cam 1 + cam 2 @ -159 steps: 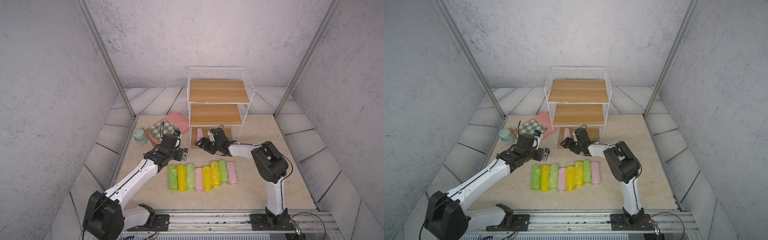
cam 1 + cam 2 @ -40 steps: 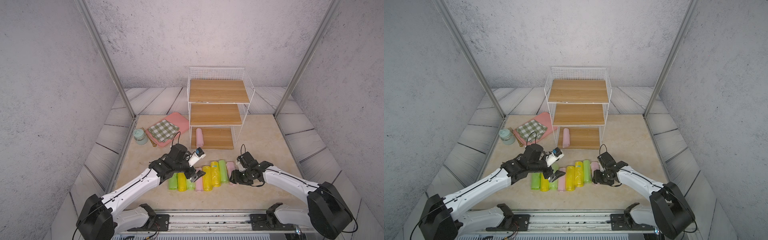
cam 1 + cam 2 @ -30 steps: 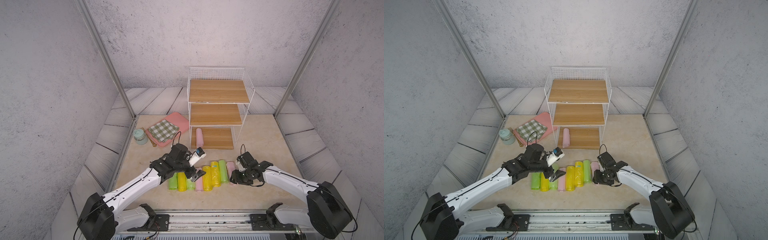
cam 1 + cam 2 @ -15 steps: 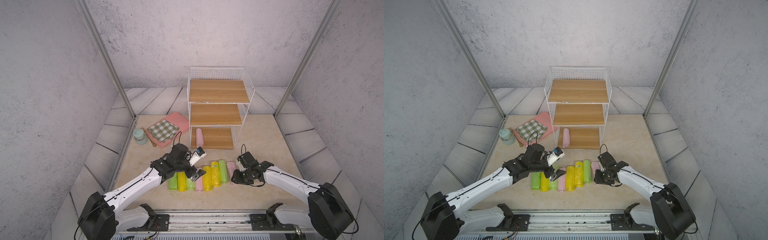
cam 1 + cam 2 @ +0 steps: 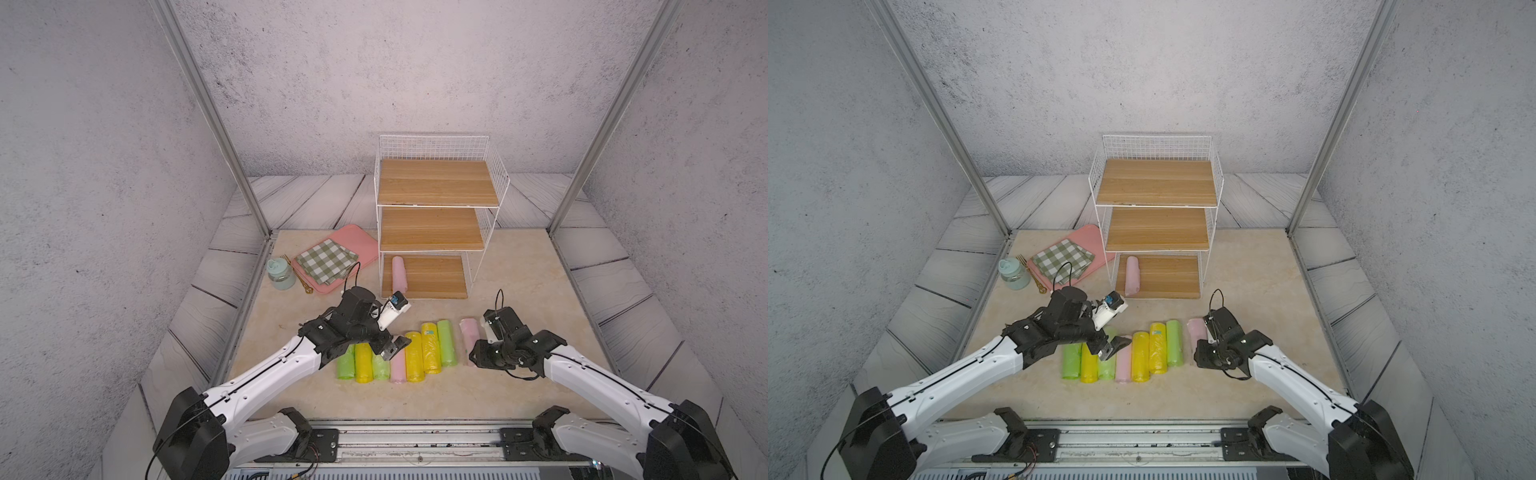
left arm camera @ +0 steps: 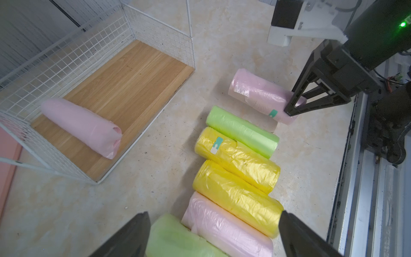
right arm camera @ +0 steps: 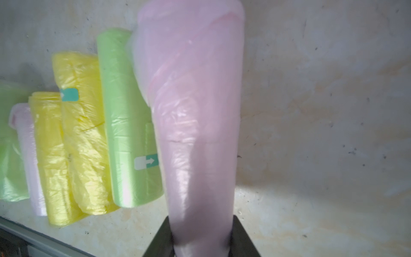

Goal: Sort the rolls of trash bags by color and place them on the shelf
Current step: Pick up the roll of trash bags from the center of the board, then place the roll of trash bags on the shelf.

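The right gripper [image 7: 201, 235] has its two black jaws pressed tight on one end of a pale pink crinkly plastic roll of trash bags [image 7: 195, 111]. It holds the end that is closer to the robot. This roll is at the right end of the row on the beige stone-look table [image 5: 519, 270]. It sits a little apart from the others and is turned a bit sideways. I cannot tell if it is lifted off the table.

The left gripper [image 6: 213, 217] hangs over the row with its jaws wide apart and nothing between them. Right under it are a light green roll [image 6: 178, 238] and a second pink roll [image 6: 226, 227].

In both top views the row of seven rolls [image 5: 414, 357] lies side by side, touching. From left to right they are green, yellow, green, pink, yellow, yellow, green.

The shelf [image 5: 432, 183] is a tall white wire rack with three light brown wooden boards. It stands at the back of the table. A third pink roll [image 5: 399, 274] lies on its lowest board, at the left side.

Just left of the shelf is a flat pink tray [image 5: 361, 245] with a green-white checkered cloth [image 5: 328, 262] on it. A small pale green jar [image 5: 280, 276] stands near the tray.
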`<state>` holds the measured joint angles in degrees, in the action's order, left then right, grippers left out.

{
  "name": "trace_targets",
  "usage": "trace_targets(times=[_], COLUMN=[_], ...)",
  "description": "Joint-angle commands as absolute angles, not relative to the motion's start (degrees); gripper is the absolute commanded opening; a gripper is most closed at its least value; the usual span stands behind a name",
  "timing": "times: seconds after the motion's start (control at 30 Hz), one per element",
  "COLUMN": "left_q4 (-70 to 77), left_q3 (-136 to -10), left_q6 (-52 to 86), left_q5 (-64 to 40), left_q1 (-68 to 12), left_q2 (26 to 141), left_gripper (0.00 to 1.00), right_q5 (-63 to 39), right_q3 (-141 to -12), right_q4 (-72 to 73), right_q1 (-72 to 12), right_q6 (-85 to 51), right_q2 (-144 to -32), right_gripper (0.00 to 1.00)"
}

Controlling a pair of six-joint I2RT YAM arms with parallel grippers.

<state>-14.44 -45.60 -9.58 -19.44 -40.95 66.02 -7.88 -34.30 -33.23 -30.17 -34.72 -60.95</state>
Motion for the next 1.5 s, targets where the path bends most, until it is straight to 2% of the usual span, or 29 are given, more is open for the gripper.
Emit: trace_targets(times=[0.0,0.4,0.83,1.47], left_q4=[-14.92,-16.32,-16.85,-12.61], left_q3=[-48.06,-51.38,-53.24,-51.50], left_q6=[-8.88,-7.60,-5.41,-1.41], left_q5=[-17.97,-12.54,-10.11,-9.41], left_q1=[-41.13,-41.06,-38.18,-31.78], left_q2=[65.23,64.00,65.02,66.56], left_gripper=[0.97,0.97,0.97,0.97], right_q5=[-6.07,-9.31,-16.19,-19.48], right_q3=[-36.31,-42.91,-55.56,-62.29], right_q4=[-33.35,-29.69,-23.19,-5.90], right_q1=[-30.00,-30.05,-30.03,-30.00], right_q6=[-33.20,-29.92,-27.43,-39.41], right_q2=[-58.62,-59.11,-74.55,-93.18], right_gripper=[0.00,0.00,0.00,0.00])
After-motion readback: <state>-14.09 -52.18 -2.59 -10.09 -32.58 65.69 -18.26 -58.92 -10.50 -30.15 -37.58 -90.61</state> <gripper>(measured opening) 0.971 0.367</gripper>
